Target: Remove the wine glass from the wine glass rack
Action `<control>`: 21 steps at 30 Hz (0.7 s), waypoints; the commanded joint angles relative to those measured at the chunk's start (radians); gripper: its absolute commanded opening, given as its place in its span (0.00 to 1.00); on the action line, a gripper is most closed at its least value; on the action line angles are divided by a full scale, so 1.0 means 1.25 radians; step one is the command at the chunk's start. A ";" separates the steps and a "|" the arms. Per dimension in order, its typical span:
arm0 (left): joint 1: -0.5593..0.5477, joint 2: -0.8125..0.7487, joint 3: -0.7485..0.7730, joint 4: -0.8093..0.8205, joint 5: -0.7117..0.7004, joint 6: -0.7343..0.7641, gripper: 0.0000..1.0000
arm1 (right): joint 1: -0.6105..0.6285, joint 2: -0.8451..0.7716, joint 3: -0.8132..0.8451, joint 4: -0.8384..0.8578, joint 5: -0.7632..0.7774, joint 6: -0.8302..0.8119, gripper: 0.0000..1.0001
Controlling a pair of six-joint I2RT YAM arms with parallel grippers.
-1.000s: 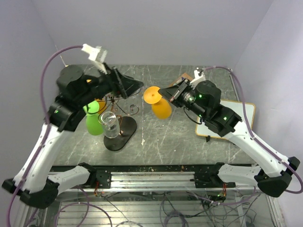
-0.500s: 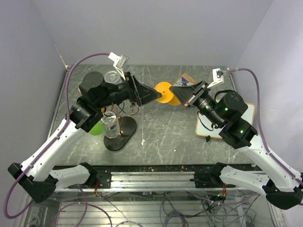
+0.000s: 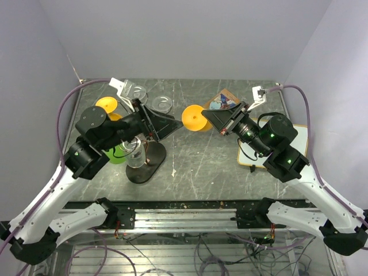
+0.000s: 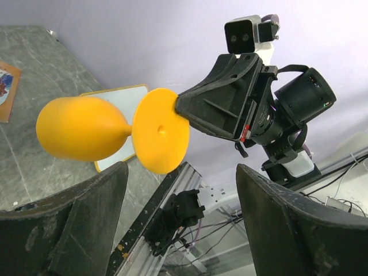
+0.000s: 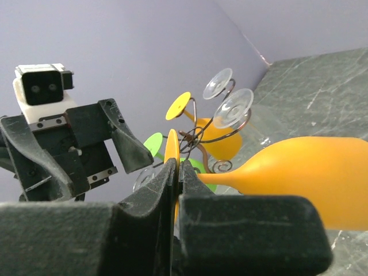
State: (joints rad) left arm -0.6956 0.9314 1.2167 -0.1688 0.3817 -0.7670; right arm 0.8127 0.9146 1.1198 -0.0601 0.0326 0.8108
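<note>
The grey table (image 3: 195,167) runs from my bases at its near edge to the pale wall behind, with side walls close at left and right. My arms lean in over it and meet nose to nose above its middle.

The left arm bends up at the elbow and crosses over the wine glass rack (image 3: 146,164). My left gripper (image 3: 169,122) points right, fingers (image 4: 75,224) spread wide with nothing between them. The right arm comes in from the right, and my right gripper (image 3: 213,117) points left, pinched tight on the rim of the foot of the wine glass (image 3: 193,118). That orange glass hangs upside down in the air, off the rack and to its right. It is near my left fingertips but apart from them.

The rack stands on its dark oval base at the table's left-centre. A green glass (image 3: 117,154), a clear glass (image 3: 133,152) and a second orange glass (image 3: 108,106) hang from it. Two clear feet (image 5: 237,106) sit up in its scrolls.

Bare table shows below the held glass, between the rack's base and the white board (image 3: 299,135) at the right edge. A printed card (image 3: 223,100) lies toward the back, and a small white scrap (image 3: 173,171) lies just right of the base.
</note>
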 commanded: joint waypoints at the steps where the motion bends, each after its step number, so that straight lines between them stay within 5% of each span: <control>1: -0.004 -0.036 -0.052 -0.003 -0.066 -0.013 0.87 | 0.001 -0.015 -0.023 0.091 -0.077 -0.004 0.00; 13: -0.004 -0.004 -0.100 0.135 0.033 -0.106 0.63 | 0.000 0.001 -0.034 0.140 -0.116 -0.003 0.00; 18: -0.004 0.016 -0.122 0.221 0.080 -0.167 0.41 | 0.001 0.001 -0.035 0.136 -0.120 -0.006 0.00; 21: -0.004 0.016 -0.138 0.252 0.091 -0.184 0.18 | 0.001 -0.002 -0.038 0.122 -0.105 -0.024 0.00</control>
State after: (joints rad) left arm -0.6960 0.9501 1.0698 0.0257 0.4385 -0.9436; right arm 0.8127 0.9226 1.0763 0.0704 -0.1055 0.8089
